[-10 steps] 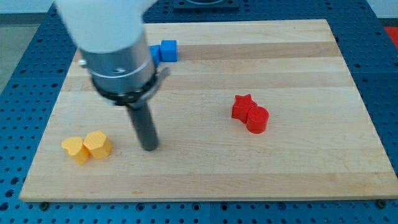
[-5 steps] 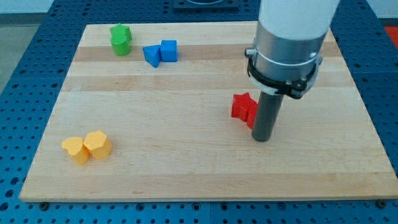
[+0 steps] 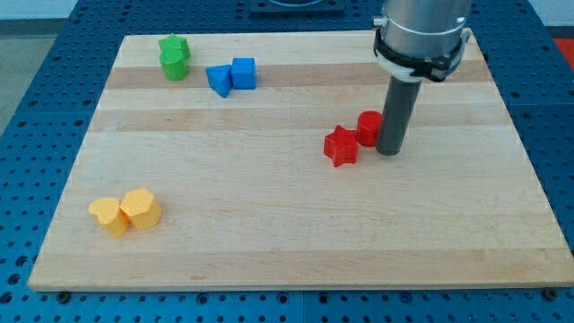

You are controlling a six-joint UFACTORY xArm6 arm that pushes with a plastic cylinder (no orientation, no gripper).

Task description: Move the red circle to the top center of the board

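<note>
The red circle lies right of the board's middle, partly hidden by my rod. My tip rests on the board against the circle's right side. The red star sits just left of and below the circle, close to it or touching it.
The wooden board carries other blocks. Two green blocks stand at the top left. A blue block and a blue cube sit right of them. Two yellow blocks lie at the bottom left.
My tip swept from the left side to the right, then moved toward the view's top. The red circle moved up, and the red star shifted left and slightly up.
</note>
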